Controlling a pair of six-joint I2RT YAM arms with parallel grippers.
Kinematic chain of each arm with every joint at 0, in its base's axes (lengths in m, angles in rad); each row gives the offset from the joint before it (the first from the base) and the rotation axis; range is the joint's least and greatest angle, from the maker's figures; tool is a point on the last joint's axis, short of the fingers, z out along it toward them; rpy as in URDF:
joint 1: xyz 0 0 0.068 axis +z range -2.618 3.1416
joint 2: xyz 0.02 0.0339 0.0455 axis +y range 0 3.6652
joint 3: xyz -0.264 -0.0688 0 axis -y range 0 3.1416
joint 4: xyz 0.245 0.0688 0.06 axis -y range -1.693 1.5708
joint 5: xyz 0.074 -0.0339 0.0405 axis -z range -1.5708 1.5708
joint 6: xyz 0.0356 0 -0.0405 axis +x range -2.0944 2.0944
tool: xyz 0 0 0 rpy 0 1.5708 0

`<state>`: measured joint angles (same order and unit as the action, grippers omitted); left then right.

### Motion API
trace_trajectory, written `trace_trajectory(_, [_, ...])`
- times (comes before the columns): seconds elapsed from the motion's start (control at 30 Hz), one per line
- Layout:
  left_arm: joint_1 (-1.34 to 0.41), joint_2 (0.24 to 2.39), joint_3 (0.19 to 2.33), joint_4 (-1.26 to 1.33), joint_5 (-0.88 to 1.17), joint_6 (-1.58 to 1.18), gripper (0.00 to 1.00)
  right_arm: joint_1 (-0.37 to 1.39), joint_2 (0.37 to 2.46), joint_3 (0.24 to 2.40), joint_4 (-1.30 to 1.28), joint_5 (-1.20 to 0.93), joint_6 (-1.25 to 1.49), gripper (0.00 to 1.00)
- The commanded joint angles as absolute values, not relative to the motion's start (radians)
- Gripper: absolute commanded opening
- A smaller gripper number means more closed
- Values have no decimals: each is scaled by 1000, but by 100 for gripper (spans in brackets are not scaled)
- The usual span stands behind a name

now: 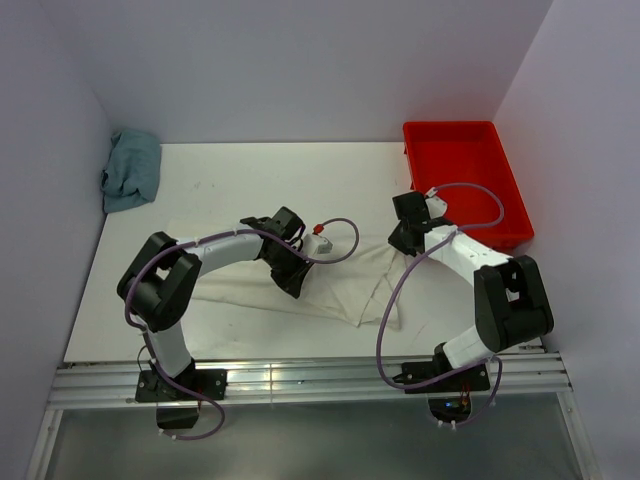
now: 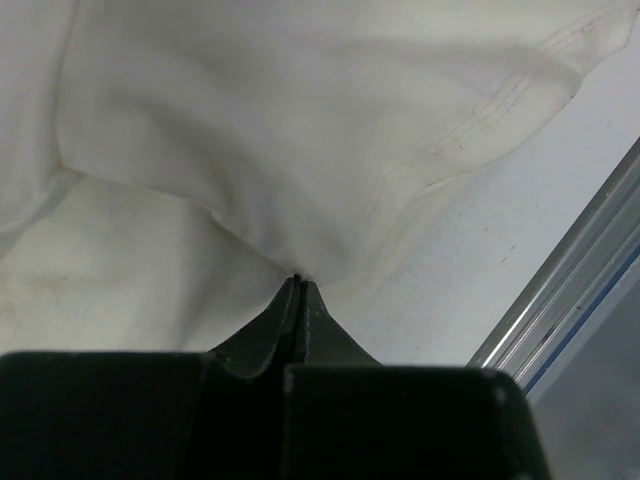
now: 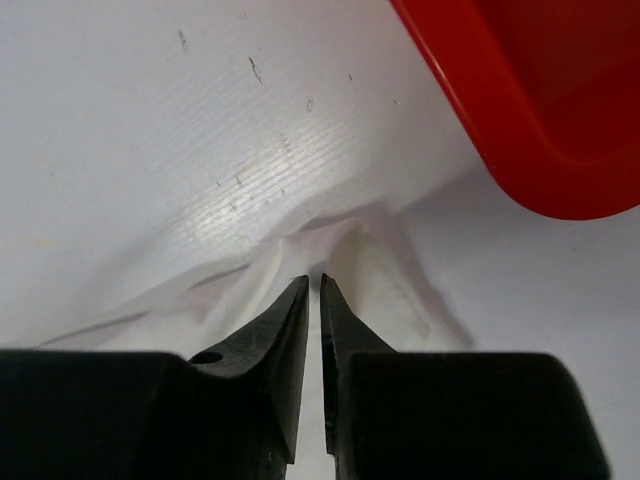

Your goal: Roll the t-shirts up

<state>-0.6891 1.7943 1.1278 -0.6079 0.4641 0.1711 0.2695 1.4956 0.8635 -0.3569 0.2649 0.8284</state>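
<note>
T-shirt (image 2: pixel 300 120) fold tight between left gripper (image 2: pixel 298 283) tips

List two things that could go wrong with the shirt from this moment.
The left gripper pinches only a small fold of the t-shirt, so the fabric may slip out when pulled. The right gripper, jaws slightly apart at the shirt's corner near the red bin, may lose that corner.
</note>
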Motion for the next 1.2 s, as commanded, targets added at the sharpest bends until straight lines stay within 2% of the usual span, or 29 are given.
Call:
trace_trajectory(0.0, [-696,1767,1152,-612,460,178,0,262,1450,867,-339,239,816,18])
trace_trajectory(0.07, [-695,1775,1155,-612,465,176,0,262,1427,822,-319,226,818,32])
trace_trajectory(0.17, [-695,1782,1164,-614,466,173,0,262,1411,786,-298,215,821,38])
trace_trajectory(0.53, [-695,1775,1160,-618,462,173,0,262,1470,764,-206,178,819,39])
trace_trajectory(0.7, [-695,1776,1163,-620,463,170,0,262,1499,791,-213,189,813,25])
trace_trajectory(0.73, [-695,1778,1163,-620,462,169,0,261,1500,798,-215,190,811,16])
trace_trajectory(0.83, [-696,1778,1166,-623,462,169,0,259,1500,817,-229,206,805,3])
trace_trajectory(0.9, [-695,1776,1167,-624,460,169,0,259,1508,837,-256,224,796,0])
trace_trajectory(1.17, [-696,1770,1169,-629,453,172,0,219,1509,888,-302,235,767,0])
